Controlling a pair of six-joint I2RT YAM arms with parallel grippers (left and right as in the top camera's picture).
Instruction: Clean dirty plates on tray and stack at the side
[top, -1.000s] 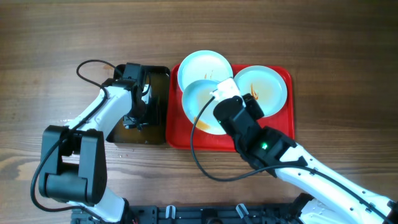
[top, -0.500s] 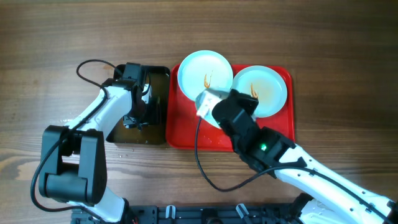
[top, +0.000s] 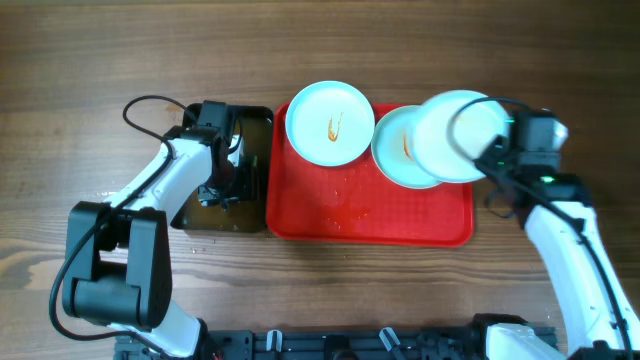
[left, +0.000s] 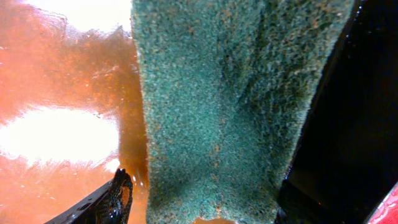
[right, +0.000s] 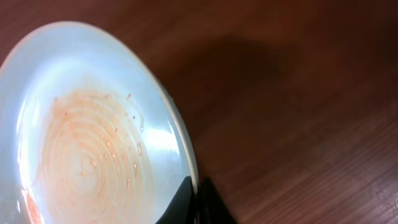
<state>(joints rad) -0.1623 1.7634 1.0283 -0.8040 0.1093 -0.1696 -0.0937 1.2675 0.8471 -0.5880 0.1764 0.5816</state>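
On the wooden table (top: 100, 60), centre: red tray (top: 370, 215), long side running left to right. Wet patches and a few orange specks show on its bare floor.

Just left of the red tray, almost touching its rim: black tray (top: 255, 130), smaller, filled with brownish water (left: 62, 124).

Plates, three, equal size, pale blue-white:
- first plate (top: 330, 123): flat at the red tray's far-left corner, overhanging the far rim; one short orange streak at its centre.
- second plate (top: 395, 150): flat on the red tray's far-right part, just beside the first; orange mark visible, right side covered from above.
- third plate (right: 93, 143): held up over the red tray's far-right corner, overlapping the second plate and reaching out past the rim. Faint orange-brown rings are smeared across its face.

Sponge (left: 230, 106): green, coarse, standing in the brown water of the black tray.

Right gripper (right: 198, 200): fingers pinched onto the third plate's rim, at the edge pointing away from the red tray.

Left gripper (left: 204, 194): down in the black tray, one finger either side of the sponge. Cannot tell whether they press it.
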